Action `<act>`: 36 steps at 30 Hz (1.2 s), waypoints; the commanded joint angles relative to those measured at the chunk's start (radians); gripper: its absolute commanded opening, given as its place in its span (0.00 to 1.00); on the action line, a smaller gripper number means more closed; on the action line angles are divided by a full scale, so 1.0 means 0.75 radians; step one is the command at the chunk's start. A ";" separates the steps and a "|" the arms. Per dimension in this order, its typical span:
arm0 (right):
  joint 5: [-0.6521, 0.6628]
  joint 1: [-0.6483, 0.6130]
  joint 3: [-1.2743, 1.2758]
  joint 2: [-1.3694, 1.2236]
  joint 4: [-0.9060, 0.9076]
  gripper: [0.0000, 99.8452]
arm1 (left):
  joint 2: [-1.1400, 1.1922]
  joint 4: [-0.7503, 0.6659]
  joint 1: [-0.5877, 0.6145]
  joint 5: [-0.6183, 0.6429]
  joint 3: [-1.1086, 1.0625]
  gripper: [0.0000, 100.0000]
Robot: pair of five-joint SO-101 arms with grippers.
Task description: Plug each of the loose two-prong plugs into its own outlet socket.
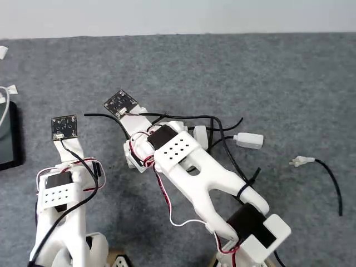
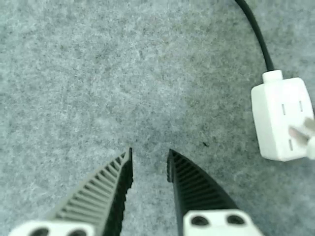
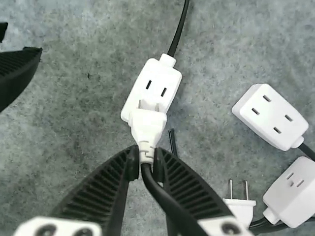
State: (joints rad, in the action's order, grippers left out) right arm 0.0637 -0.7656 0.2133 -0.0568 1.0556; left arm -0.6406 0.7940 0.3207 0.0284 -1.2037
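My right gripper [image 3: 145, 150] is shut on the cord end of a white two-prong plug [image 3: 147, 124]. The plug's front is held over the face of a white outlet socket [image 3: 153, 88] on a black cord. The prongs do not sit in the slots. The same socket [image 2: 283, 118] lies beside my left gripper [image 2: 149, 152], which is open over bare carpet and holds nothing. Two more white sockets [image 3: 268, 115] [image 3: 295, 191] and a loose plug [image 3: 238, 199] with bare prongs lie close by. Another loose plug [image 1: 300, 161] lies far right.
Grey carpet covers the table. Black cords [image 1: 222, 130] loop around the right arm [image 1: 183, 156], and a white socket [image 1: 250, 140] lies beside it. A dark flat device [image 1: 8, 136] sits at the left edge. The left arm [image 1: 61, 189] stands close to the right one.
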 commanded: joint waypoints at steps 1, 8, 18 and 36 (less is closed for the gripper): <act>0.000 -0.011 -0.076 0.007 -0.007 0.01 | -0.023 -0.035 0.008 -0.020 0.017 0.06; 0.000 -0.021 -0.061 0.017 0.024 0.01 | -0.023 -0.035 0.010 -0.020 0.017 0.06; 0.000 -0.042 -0.158 0.021 0.206 0.01 | -0.023 -0.035 0.010 -0.020 0.017 0.06; 0.225 0.101 -0.115 0.279 0.967 0.01 | -0.023 -0.037 0.010 -0.020 0.017 0.06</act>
State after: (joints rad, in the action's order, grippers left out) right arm 0.2171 -0.7488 0.0921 0.1105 1.7492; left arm -0.6406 0.7940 0.3207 0.0284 -1.2037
